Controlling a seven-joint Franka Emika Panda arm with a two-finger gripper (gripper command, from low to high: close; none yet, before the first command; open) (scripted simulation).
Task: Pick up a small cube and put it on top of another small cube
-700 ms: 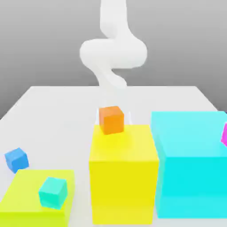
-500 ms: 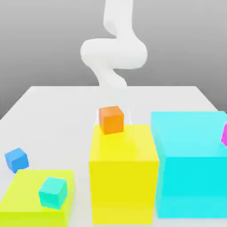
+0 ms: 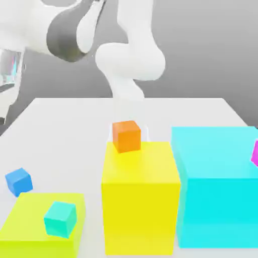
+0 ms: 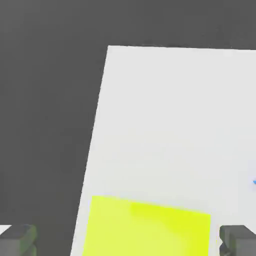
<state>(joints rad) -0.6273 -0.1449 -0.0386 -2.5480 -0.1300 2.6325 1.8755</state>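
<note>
The small bright-blue cube [image 3: 19, 181] sits on the white table [image 3: 75, 131] at the exterior view's left, just behind a flat lime block [image 3: 25, 227]. A small teal cube [image 3: 60, 218] rests on that lime block. A small orange cube [image 3: 126, 136] stands on the tall yellow block [image 3: 141, 201]. My arm [image 3: 70, 30] reaches high across the upper left of the exterior view, well above the blue cube. In the hand view my gripper [image 4: 127, 242] is open and empty, its fingertips [image 4: 17, 240] wide apart over the lime block [image 4: 150, 225]. A sliver of bright blue [image 4: 254, 182] shows at the picture's edge.
A big cyan block [image 3: 216, 186] stands at the exterior view's right, beside the yellow block. Something magenta [image 3: 255, 152] peeks in at the right edge. The table's edge [image 4: 97, 130] runs beside the lime block, with dark floor beyond it.
The arm has swung from the back middle up and over to the exterior view's left, looming large. No cube has moved.
</note>
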